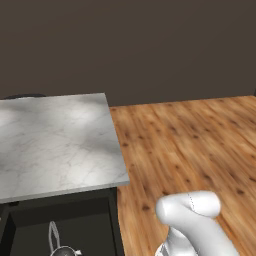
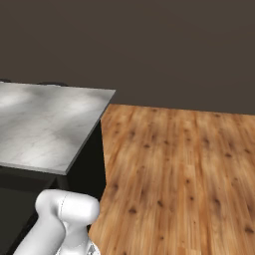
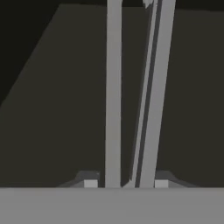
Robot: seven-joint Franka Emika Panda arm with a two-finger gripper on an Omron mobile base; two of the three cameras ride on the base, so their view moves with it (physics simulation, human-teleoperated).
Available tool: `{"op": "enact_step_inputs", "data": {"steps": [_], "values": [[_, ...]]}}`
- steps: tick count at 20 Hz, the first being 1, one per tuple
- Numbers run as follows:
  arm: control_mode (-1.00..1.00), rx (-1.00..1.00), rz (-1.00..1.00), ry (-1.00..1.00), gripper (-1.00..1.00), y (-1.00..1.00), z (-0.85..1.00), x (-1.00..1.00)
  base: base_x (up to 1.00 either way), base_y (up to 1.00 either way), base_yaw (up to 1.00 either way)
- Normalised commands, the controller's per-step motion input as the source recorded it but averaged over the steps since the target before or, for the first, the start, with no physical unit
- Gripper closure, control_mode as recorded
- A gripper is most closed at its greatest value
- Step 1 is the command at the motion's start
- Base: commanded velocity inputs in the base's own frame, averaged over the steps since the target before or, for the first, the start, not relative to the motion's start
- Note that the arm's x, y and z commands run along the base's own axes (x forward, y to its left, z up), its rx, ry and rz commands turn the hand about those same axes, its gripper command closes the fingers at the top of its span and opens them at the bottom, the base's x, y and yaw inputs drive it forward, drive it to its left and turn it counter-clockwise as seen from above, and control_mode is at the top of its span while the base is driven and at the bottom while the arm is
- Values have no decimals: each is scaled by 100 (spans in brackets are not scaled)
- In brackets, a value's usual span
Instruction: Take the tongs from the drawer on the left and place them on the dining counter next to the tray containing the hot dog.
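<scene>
The tongs (image 3: pixel 131 96) are shown lying on the drawer (image 1: pixel 85 230) floor, straddled but not yet clamped by the spread gripper (image 3: pixel 126 183), so the pick-up step is judged underway, with closing and lifting toward the dining counter (image 1: pixel 55 145) required next.

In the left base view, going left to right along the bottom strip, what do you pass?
Open drawer with the tongs lying inside → wooden floor → the robot's white arm.
</scene>
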Motion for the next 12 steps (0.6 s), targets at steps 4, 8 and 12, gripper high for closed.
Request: {"op": "enact_step_inputs", "data": {"steps": [4,8,12], "values": [[-100,9,-6,-18,100,-5,100,-39,0,0,0],[-100,11,-6,-4,100,-11,100,-4,0,0,0],[-100,2,-1,0,100,-2,100,15,0,0,0]]}}
